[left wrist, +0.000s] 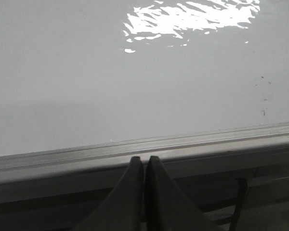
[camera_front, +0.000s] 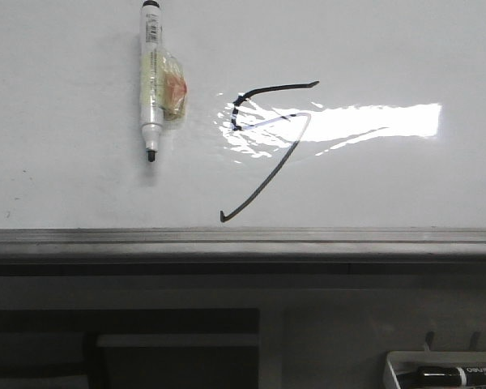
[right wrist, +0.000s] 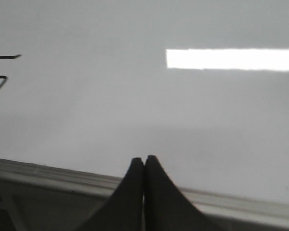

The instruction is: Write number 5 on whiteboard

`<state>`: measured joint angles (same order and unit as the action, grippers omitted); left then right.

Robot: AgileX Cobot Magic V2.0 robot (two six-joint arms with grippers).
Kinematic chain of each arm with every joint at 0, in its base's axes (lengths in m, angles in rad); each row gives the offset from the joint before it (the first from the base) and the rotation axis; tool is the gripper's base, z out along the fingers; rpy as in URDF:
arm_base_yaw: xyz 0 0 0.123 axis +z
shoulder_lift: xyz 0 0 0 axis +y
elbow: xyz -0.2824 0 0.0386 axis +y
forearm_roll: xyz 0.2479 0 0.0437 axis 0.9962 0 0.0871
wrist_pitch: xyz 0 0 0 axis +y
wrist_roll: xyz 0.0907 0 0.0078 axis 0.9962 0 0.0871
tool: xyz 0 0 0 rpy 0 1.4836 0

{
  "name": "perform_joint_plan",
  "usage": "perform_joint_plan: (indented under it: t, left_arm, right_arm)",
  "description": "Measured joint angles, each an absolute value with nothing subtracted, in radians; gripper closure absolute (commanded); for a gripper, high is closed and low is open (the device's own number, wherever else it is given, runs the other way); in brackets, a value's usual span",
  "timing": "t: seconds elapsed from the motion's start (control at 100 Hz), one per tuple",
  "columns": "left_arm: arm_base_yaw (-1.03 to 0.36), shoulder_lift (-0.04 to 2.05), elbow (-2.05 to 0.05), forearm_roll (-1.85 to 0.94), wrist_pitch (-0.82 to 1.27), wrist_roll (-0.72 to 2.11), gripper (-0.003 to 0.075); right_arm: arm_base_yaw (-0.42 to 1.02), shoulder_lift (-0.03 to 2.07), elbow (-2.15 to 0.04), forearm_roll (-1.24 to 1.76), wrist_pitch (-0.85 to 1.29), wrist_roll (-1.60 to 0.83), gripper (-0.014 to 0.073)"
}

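Note:
The whiteboard (camera_front: 65,186) fills the front view, with its grey rail (camera_front: 243,240) along the lower edge. A thin black number 5 (camera_front: 269,162) is drawn near the middle, slanted, with a short top bar and a long tail. A white marker (camera_front: 151,77) with a black tip and a taped pad lies on the board to its left. Neither gripper shows in the front view. My left gripper (left wrist: 144,160) is shut and empty over the rail (left wrist: 144,149). My right gripper (right wrist: 144,159) is shut and empty at the board's edge; ends of the 5 (right wrist: 5,57) show at its left.
A white tray (camera_front: 445,371) with a black marker (camera_front: 458,375) sits below the board at the front right. A dark frame (camera_front: 121,348) lies below the rail at the left. A bright light glare (camera_front: 364,120) lies across the board.

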<state>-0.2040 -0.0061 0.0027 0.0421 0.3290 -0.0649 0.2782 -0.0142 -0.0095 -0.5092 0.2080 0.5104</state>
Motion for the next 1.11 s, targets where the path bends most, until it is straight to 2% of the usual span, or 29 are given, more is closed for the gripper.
perform_joint_plan:
  t: [0.15,0.27,0.44,0.6,1.11]
  left_arm:
    - [-0.204,-0.006,0.003,0.042,0.329,-0.065,0.0741]
    - [-0.204,-0.006,0.003,0.042,0.329,-0.065,0.0741]
    - [-0.204,-0.006,0.003,0.042,0.329,-0.065,0.0741]
    - [-0.204,-0.006,0.003,0.042,0.329,-0.065,0.0741]
    - [-0.204,-0.006,0.003,0.042,0.329,-0.065,0.0741]
  right_arm:
    - [0.065,-0.014,0.017,-0.388,0.151,0.451,0.0655]
    - [-0.008,-0.014,0.017,-0.375,0.171,0.44,0.0655]
    - [-0.018,-0.014,0.017,-0.272,0.316,0.295,0.0655]
    - [-0.018,-0.014,0.013,-0.209,0.332,0.115,0.0655]
    - [-0.018,-0.014,0.013,-0.199,0.334,0.081,0.0655]
